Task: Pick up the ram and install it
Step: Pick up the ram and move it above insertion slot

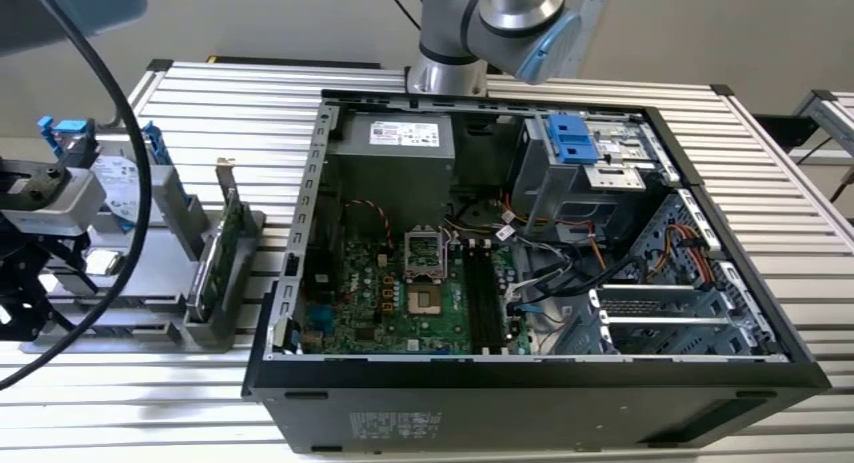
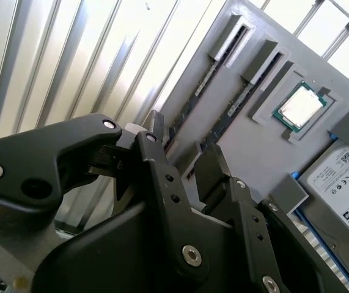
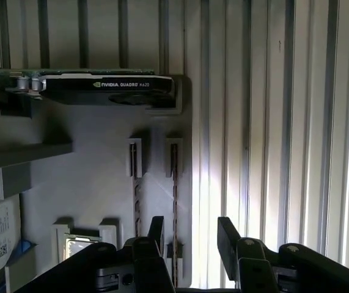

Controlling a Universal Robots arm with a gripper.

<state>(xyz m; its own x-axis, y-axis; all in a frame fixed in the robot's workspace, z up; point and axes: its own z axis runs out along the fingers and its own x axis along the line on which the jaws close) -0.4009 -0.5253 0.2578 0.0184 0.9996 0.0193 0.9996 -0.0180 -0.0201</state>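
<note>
My pincer (image 3: 191, 232) hangs over the gray holder (image 3: 95, 177), which sits on the desk (image 1: 240, 93) to the exterior view's left of the open computer case (image 1: 534, 383). Its jaws stand apart and grip nothing. The ram (image 3: 174, 183) stands on edge in the holder's outermost groove, next to the bare slats. In the first wrist view it runs into the gap between my fingertips (image 3: 227, 235), closer to one than the other. A second stick (image 3: 136, 195) stands in the neighbouring groove, just beside the ram and outside the jaws. Elsewhere on the holder I see a graphics card (image 3: 101, 85), a processor chip (image 2: 299, 110) and a hard drive (image 2: 345, 183).

I judge this to be the approach for the pick. To do it well, I'd shift sideways until the ram sits midway between the pads and keep the jaws parallel to its long faces. I'd descend straight, so the inner finger slips between the two sticks without nudging either. Gripping the flat sides near mid-length should let it lift level and not bind in the groove.
</note>
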